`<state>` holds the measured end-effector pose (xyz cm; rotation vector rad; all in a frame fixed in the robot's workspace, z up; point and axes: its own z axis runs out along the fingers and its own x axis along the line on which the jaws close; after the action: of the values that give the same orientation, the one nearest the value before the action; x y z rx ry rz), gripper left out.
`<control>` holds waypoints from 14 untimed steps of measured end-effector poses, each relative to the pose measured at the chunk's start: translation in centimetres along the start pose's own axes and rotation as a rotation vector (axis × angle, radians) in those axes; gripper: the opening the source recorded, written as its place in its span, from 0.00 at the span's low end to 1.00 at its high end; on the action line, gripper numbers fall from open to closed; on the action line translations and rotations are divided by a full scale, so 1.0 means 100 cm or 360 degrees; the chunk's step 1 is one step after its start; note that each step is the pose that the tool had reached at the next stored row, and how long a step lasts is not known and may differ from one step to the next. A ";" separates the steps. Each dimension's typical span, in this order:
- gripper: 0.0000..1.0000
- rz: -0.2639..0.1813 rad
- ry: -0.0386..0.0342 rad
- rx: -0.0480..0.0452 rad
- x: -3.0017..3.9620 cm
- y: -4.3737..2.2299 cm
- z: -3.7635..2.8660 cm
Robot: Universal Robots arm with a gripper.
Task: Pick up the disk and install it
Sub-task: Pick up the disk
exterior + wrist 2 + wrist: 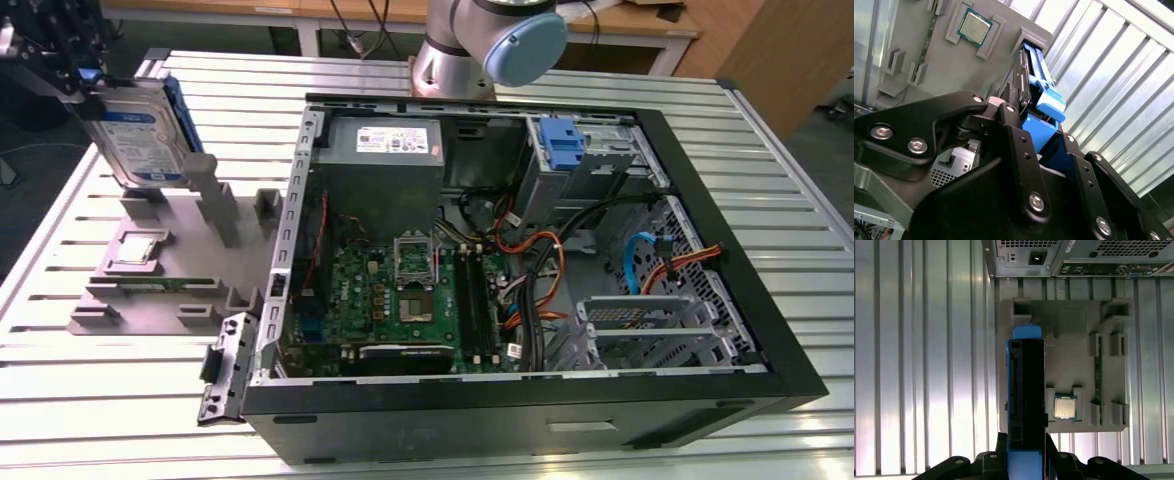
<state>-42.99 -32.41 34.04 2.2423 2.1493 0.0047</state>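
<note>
Closest in, in both wrist views: gripper (1026,441) shut tight, black fingers (1015,137) pressing from either side onto the disk (1026,390). Clamped on the broad flat sides at the blue frame's end rather than on the narrow edges, likely to keep the edges free for sliding into a bay. Held on edge, upright, hanging straight down from the wrist — a sensible pose for leaving a slot without scraping.

Just beyond, the grey holder (147,295), flat on the slatted table (120,410). Lower end of the disk right at its upright posts, at the exterior view's left; hard to tell whether clear of the slot or touching it. Built with pockets and ridges to present each part in a fixed pose: a square chip (1065,407) lying in one pocket, a thin green memory stick (1097,382) on edge in another, both near the disk but apart from it.

Further off, towards the exterior view's right, the open computer case (794,380) on its side, insides facing up for reaching from above. Grey power supply (387,150) at the far wall, a blue-fronted drive bay (561,140) beside it, a bare metal cage (647,325) nearer the front. Well apart from the disk, all of it — installing not begun, by the look of things.
</note>
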 end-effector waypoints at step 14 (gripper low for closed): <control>0.37 0.0000 0.0000 0.0000 -0.0001 0.0002 -0.0074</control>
<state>-42.99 -32.41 34.79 2.2424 2.1493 0.0048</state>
